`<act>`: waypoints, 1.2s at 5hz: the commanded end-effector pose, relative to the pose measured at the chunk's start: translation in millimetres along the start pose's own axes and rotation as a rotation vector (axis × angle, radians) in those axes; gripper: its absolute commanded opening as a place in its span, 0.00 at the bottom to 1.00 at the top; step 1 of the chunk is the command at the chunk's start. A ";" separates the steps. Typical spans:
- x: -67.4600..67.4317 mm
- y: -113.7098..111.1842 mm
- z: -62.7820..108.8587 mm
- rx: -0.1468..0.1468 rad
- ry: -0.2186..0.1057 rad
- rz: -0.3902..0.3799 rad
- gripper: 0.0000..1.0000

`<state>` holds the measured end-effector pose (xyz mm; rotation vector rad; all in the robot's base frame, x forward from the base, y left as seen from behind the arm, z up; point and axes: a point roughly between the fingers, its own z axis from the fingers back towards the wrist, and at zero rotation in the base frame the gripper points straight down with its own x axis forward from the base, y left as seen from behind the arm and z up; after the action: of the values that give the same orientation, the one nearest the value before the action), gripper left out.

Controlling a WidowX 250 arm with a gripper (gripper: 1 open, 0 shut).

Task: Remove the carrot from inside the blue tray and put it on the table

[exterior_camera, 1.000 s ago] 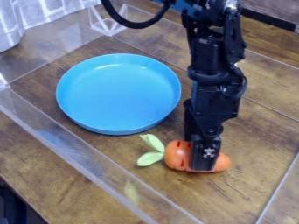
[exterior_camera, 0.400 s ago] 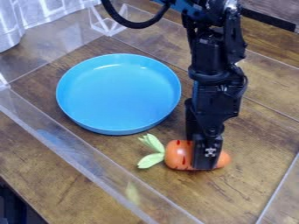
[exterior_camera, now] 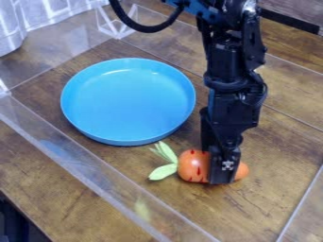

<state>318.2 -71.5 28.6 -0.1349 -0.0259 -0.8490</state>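
Observation:
The carrot (exterior_camera: 192, 167) lies on the table (exterior_camera: 76, 194), just off the front right rim of the blue tray (exterior_camera: 127, 99), with its pale green leaves pointing left. The tray holds nothing. My gripper (exterior_camera: 225, 170) points straight down onto the carrot's right part, its black fingers (exterior_camera: 228, 163) standing wide astride the orange body. One finger covers part of the carrot. The jaws look open, not squeezed on it.
A glossy clear panel borders the bare wood planks, and its edge runs diagonally along the front left. A translucent container (exterior_camera: 13, 33) stands at the top left. A black cable (exterior_camera: 136, 23) loops from the arm at the top.

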 end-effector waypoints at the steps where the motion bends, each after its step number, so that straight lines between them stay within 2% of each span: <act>1: -0.6 10.1 10.9 0.032 -0.033 0.020 1.00; 2: -0.2 11.6 8.4 0.032 -0.032 0.021 0.00; 3: 1.4 11.6 8.2 0.031 -0.042 0.022 1.00; 4: 2.2 11.8 8.0 0.028 -0.047 0.021 0.00; 5: 2.9 11.8 7.6 0.023 -0.055 0.022 1.00; 6: 3.3 12.8 7.3 0.022 -0.059 0.022 0.00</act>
<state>323.6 -68.9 24.1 -0.1496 -0.0511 -0.8343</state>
